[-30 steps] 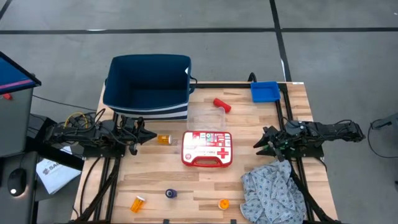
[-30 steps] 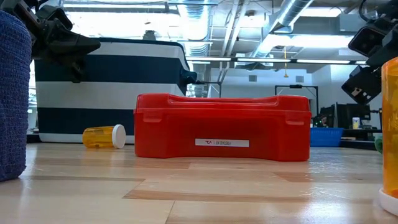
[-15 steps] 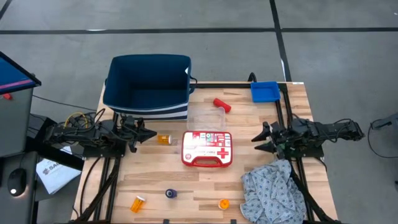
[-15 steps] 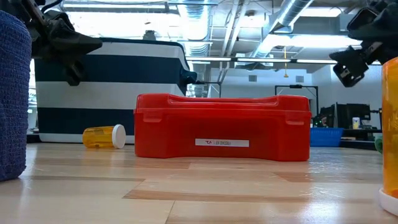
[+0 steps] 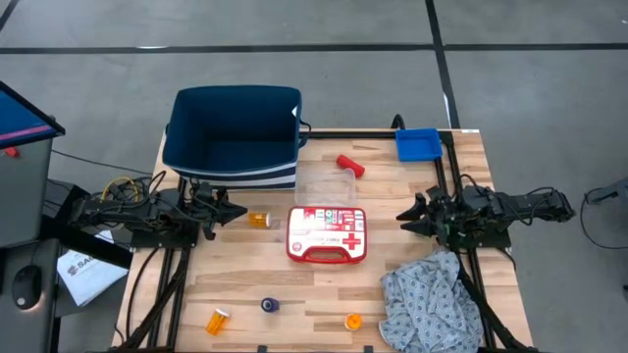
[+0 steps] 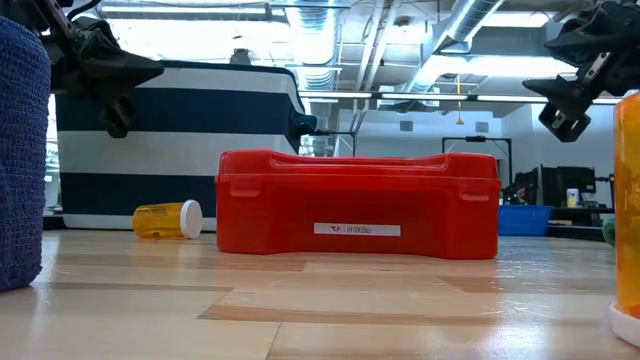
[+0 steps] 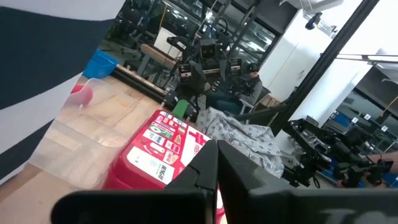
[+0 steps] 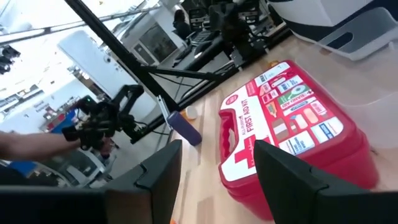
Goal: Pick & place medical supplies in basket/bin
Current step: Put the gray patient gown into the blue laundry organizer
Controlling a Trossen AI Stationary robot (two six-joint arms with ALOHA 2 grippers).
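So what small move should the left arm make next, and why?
Probably lower the left gripper onto the orange pill bottle. The bottle lies on its side on the table just ahead of its fingertips, near the navy basket, and nothing is held yet.

The red-and-white plastic first-aid case (image 5: 327,234) occupies the table centre, between the two grippers. The clear plastic tray (image 5: 323,184) lies just behind it, touching the navy-blue fabric basket (image 5: 234,137), whose top is open. Bare wood runs from the left gripper (image 5: 234,210) to the orange pill bottle (image 5: 258,220) just beside it. The right gripper (image 5: 410,218), fingers apart, has bare wood between it and the case. The grey-white patterned cloth (image 5: 428,302) covers the near right corner. The near edge carries small items set well apart.
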